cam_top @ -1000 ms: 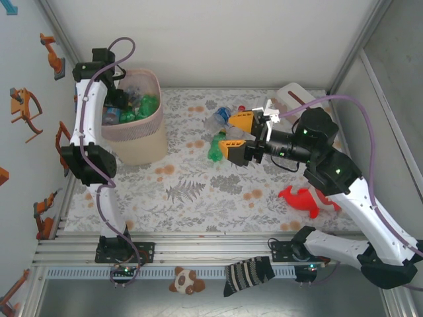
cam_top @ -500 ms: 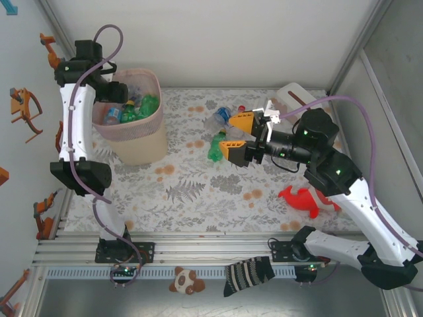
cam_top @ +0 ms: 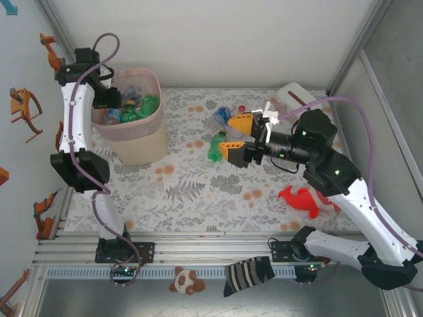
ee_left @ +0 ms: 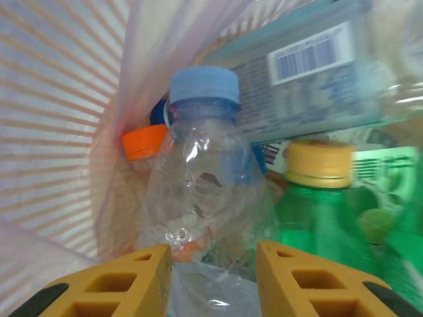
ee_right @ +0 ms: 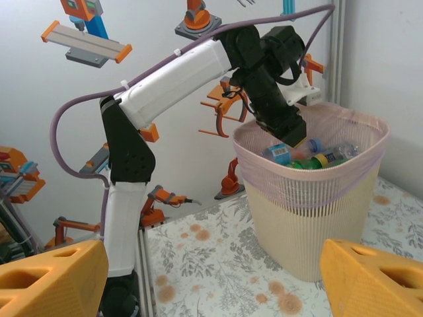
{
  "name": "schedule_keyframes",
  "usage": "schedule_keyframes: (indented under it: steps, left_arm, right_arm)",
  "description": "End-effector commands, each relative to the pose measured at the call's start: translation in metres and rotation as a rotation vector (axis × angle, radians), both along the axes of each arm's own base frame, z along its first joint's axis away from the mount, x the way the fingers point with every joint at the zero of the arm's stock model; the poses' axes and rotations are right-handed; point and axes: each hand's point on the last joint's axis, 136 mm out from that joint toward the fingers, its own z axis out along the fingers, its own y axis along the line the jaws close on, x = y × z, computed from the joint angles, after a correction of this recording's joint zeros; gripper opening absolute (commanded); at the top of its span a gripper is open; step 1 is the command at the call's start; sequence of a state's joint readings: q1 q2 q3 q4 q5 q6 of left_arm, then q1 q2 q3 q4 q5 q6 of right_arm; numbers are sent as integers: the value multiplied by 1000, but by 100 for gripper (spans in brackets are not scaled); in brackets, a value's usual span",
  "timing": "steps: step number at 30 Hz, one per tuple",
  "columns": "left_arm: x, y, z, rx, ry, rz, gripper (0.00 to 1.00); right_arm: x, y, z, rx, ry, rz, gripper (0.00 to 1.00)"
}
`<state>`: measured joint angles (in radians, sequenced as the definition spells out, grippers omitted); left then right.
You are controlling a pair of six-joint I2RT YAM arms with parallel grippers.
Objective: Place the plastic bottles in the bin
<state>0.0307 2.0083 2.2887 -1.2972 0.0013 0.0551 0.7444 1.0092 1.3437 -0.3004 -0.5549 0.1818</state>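
The bin (cam_top: 142, 142) is a cream wastebasket with a pink liner, standing at the far left and holding several plastic bottles. My left gripper (cam_top: 109, 99) reaches into it at the left rim. In the left wrist view that gripper (ee_left: 215, 264) is shut on a crumpled clear bottle (ee_left: 198, 178) with a blue cap, beside a green bottle (ee_left: 317, 224) with a yellow cap. My right gripper (cam_top: 236, 135) hangs open and empty over a clear bottle (cam_top: 218, 119) and a green bottle (cam_top: 215, 149) on the table. The right wrist view faces the bin (ee_right: 310, 231) with that gripper (ee_right: 213, 264) open.
A red toy figure (cam_top: 307, 198) lies at the right, under my right arm. A white tissue box (cam_top: 294, 96) sits at the far right corner. A striped sock (cam_top: 248, 272) and a small plush toy (cam_top: 186, 281) rest on the front rail. Walls close in on both sides.
My left arm has lifted and shifted left over the bin, and its jaws have closed from open onto the clear bottle. The right arm has not moved.
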Motion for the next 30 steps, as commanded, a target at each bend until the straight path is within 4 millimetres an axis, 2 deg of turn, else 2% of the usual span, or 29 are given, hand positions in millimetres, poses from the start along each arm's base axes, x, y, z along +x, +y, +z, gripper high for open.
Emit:
schedule_keyframes:
  steps: [1, 5, 9, 13, 21, 30]
  left_arm:
    - [-4, 0, -21, -27, 57, -5, 37]
    - [-6, -4, -14, -57, 19, -4, 36]
    - [-7, -8, 9, -87, -55, -10, 36]
    - [-13, -14, 33, -120, -114, -17, 37]
    - [-31, -20, 65, -160, -186, -27, 39]
    - [-57, -40, 95, -270, -287, -64, 40]
  right_arm:
    - [-3, -2, 7, 22, -34, -3, 83]
    - [6, -3, 6, 17, -14, -48, 83]
    - [26, -4, -4, -23, 34, -147, 82]
    - [53, -4, -24, -76, 113, -263, 81]
    - [105, 0, -77, -192, 293, -474, 78]
    - [168, -7, -163, -342, 548, -744, 76]
